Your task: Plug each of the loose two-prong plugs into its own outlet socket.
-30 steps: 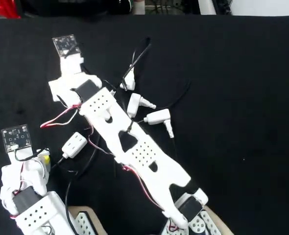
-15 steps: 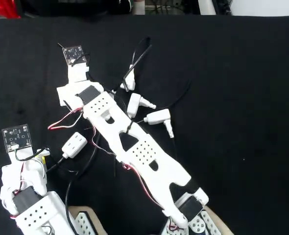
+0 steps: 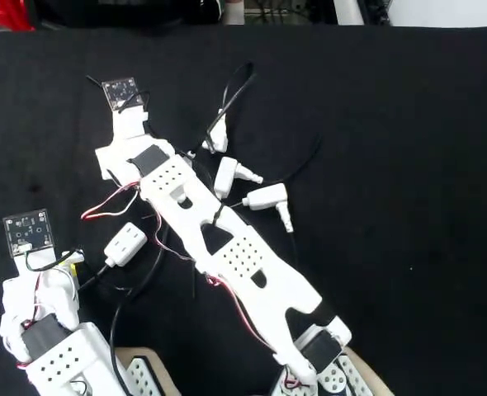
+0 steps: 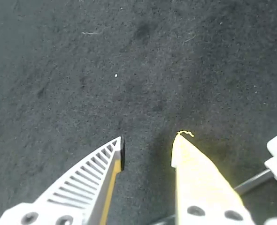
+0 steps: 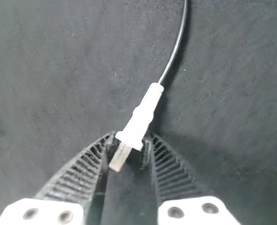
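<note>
Step in hand, as I judge it: the pick. Right gripper (image 5: 129, 143) is narrowed onto a white plug (image 5: 141, 119) and is closing on it at the prong end. The metal appears to point back toward the wrist. The plug's black cord (image 5: 176, 47) trails away over the cloth.

Left gripper (image 4: 148, 146) stands part open with nothing between its fingers, low over bare cloth. A white piece sits just beside it at the frame edge, probably the socket block (image 3: 126, 245), which lies between the two arms.

Next move, my reading: bring the plug to that block. With the prongs facing into the claw, the plug likely needs turning or a regrip first. The block is loose, so the free left claw may have to steady it.

Room: the table (image 3: 408, 165) is open on the far right side and toward the back edge. Close in it is crowded. Three more plug bodies (image 3: 267, 196) lie just beside the right arm (image 3: 227, 247), and cords (image 3: 235, 91) loop under and around it. Any swing toward the block risks dragging them.
</note>
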Tool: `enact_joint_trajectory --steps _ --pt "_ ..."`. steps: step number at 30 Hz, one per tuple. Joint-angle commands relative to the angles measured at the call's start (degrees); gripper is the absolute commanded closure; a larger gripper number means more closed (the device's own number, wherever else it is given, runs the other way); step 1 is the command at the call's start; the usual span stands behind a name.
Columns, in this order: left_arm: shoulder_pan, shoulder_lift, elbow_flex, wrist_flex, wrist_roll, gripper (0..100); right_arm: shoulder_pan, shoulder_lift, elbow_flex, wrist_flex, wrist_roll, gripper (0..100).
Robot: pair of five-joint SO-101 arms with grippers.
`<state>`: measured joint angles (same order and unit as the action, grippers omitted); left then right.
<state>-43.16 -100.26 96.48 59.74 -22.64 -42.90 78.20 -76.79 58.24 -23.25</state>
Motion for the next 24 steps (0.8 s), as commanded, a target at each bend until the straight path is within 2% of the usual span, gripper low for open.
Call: enact_joint_trajectory --steps 1,7,10,14,20,24 --pt "0.22 -0.18 1.1 0.18 -0.35 82 -0.35 -4.44 -2.95 4.13 0.79 98.5" --pt "0.48 -0.18 1.1 0.0 -0.35 82 -0.35 -5.67 -12.0 19.52 2.02 98.7" --pt "0.48 -0.18 1.1 -0.09 -0.35 82 -0.79 -5.93 -19.12 29.98 8.53 98.7" --pt "0.57 -0.18 1.1 -0.09 -0.35 82 -1.58 -6.46 -17.71 41.32 13.89 98.7" --pt "0.57 0.0 1.1 -0.09 -0.35 82 -5.36 -3.56 -16.66 43.16 19.08 98.7" --pt "0.57 0.0 1.1 -0.09 -0.35 82 -5.01 -5.76 -9.27 43.16 21.8 98.7"
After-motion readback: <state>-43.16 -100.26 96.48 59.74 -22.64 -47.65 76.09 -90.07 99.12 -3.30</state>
